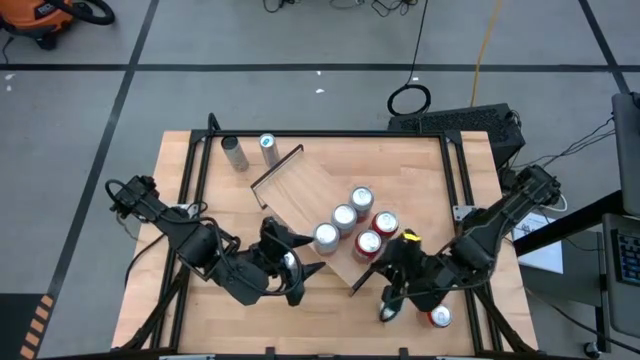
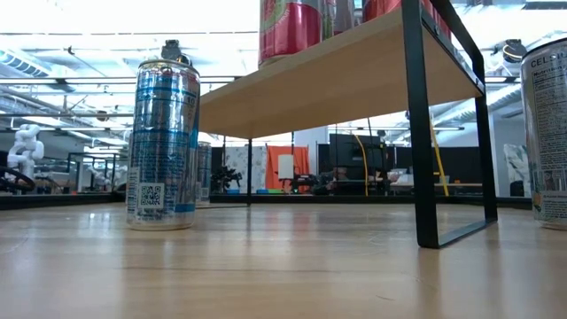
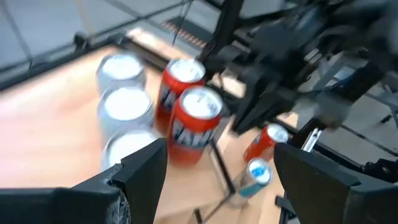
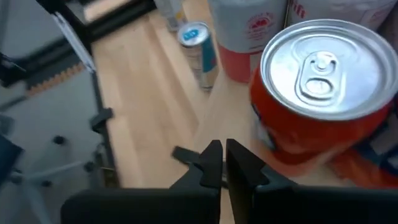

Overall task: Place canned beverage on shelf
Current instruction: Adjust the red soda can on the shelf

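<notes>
Five cans on shelf (image 1: 300, 185). Left gripper (image 1: 297, 272) spread, empty. Right gripper (image 1: 388, 308) clenched, empty. Next: fetch bench can (image 1: 438, 317).

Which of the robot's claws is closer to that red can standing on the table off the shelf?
The right claw: it hangs just beside the red can. The left claw is across the shelf's corner, much farther away.

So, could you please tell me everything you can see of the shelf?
The shelf is a rectangular light-wood board with a thin black metal rail at each short end, standing skewed on the tabletop. It stands raised on thin black frame legs, as the low view shows. Five cans stand clustered toward one end: three silver and two red. Neither gripper touches it.
</notes>
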Robot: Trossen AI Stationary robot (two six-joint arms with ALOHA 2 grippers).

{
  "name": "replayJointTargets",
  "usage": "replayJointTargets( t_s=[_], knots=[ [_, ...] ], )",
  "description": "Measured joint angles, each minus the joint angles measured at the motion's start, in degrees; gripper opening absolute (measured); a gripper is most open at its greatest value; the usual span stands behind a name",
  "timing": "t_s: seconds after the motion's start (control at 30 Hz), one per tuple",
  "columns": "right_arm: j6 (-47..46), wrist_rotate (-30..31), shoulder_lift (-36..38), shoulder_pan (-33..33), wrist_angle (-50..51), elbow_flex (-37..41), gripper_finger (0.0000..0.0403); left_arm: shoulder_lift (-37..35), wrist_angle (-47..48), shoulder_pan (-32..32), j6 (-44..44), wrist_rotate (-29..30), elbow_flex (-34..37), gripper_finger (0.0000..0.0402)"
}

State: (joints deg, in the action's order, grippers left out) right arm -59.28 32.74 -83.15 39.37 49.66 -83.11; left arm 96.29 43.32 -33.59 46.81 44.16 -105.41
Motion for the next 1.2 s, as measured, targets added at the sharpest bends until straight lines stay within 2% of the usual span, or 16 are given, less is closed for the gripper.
replayJointTargets(
  t_s=[0.13,0.23,0.43,0.67,0.87,1.2],
  knots=[
    [-2.7,4.0,1.1,1.1,-3.5,0.0,0.0000,-1.0,7.2,-0.8,6.9,0.7,0.0,0.0293],
    [-2.5,6.1,0.6,1.2,-6.9,0.0,0.0000,-1.5,9.8,-1.4,6.9,1.9,0.0,0.0293],
    [2.9,6.1,-1.3,0.8,-13.0,0.0,0.0000,-2.5,10.4,-1.3,5.0,3.3,0.0,0.0293],
    [-0.9,6.2,-3.1,-1.4,-13.0,0.0,0.0000,-2.4,10.1,-1.3,5.4,3.3,0.0,0.0293],
    [-0.1,6.2,-3.1,-2.7,-12.3,0.0,0.0000,-2.4,10.0,-1.5,5.4,3.3,0.0,0.0293],
    [-1.3,6.2,-3.1,-3.0,-6.9,0.0,0.0000,-2.4,10.0,-1.8,5.4,3.3,0.0,0.0293]
  ],
)
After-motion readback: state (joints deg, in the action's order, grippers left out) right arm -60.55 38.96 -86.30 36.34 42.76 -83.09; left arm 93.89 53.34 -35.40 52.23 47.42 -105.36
